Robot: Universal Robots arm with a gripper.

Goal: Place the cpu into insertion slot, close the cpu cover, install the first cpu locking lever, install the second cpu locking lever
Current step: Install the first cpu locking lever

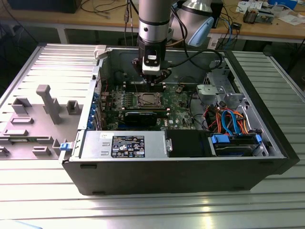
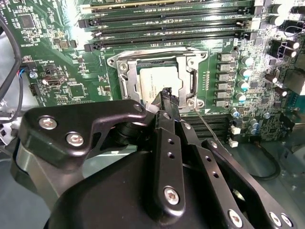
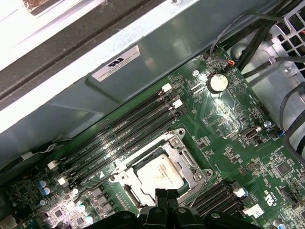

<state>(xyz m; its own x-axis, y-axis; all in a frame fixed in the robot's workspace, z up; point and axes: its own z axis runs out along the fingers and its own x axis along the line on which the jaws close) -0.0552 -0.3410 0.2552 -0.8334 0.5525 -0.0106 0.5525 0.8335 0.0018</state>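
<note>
The black gripper [image 2: 167, 95] has its fingers pressed together, holding nothing, just above the flat silvery square cpu [image 2: 155, 83] inside the thin metal cpu cover [image 2: 125, 76]

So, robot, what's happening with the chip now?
Claw shut, empty, above the socket. Cpu seated, cpu cover down around it. Nothing in the way.

A white label [image 3: 116, 63] on the grey case wall in the first wrist view carries dark print too small to make out. In the exterior view, a black-and-white label [image 1: 128, 146] sits on the silver power supply [image 1: 124, 144], its lines of print likewise unreadable.
</note>
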